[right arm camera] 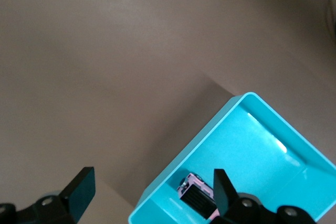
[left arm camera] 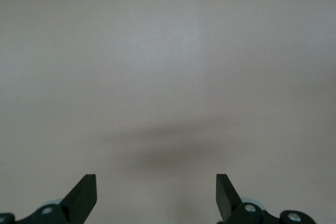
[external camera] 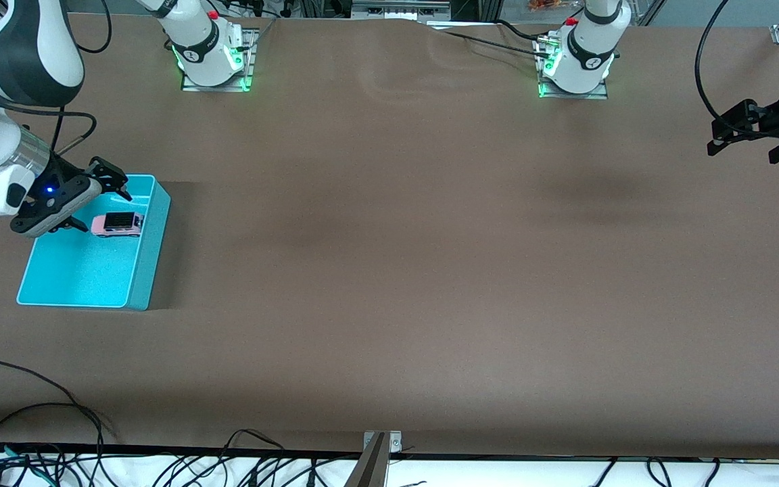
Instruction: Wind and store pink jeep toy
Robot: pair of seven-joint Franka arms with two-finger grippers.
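The pink jeep toy [external camera: 117, 224], pale pink with a black roof, lies inside the turquoise bin [external camera: 149, 256] at the right arm's end of the table. It also shows in the right wrist view [right arm camera: 197, 195], in the bin [right arm camera: 210, 135]. My right gripper [external camera: 99, 203] is open and empty, over the bin's part farther from the front camera, high above the jeep; its fingers [right arm camera: 81, 187] stand wide apart. My left gripper [external camera: 744, 132] is open and empty, waiting in the air over the left arm's end of the table. Its fingertips [left arm camera: 86, 192] show over bare brown table.
The brown table [external camera: 430, 270] spreads wide between the bin and the left arm's end. The arm bases [external camera: 210, 57] stand along the edge farthest from the front camera. Cables [external camera: 58, 433] lie along the table's edge nearest that camera.
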